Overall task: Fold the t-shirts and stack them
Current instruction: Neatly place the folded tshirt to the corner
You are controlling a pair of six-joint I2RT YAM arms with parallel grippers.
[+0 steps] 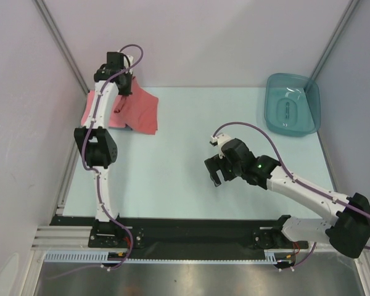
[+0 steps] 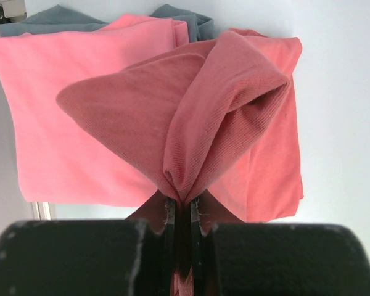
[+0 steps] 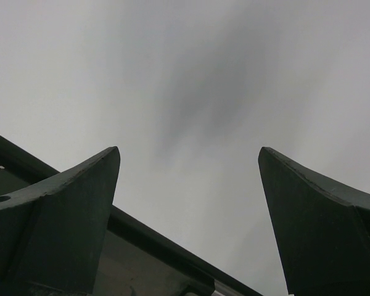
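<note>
Sitting far right, the teal tub (image 1: 311, 102) is well apart from the t-shirts (image 1: 140, 111).

White arms (image 1: 103, 194), black joints (image 1: 100, 148), black grippers (image 1: 213, 174), purple cables (image 1: 242, 123).

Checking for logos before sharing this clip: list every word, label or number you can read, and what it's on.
None can be read.
The shirts and the table show no text.
A moulded oval in the floor of the tub is too small to read.
</note>
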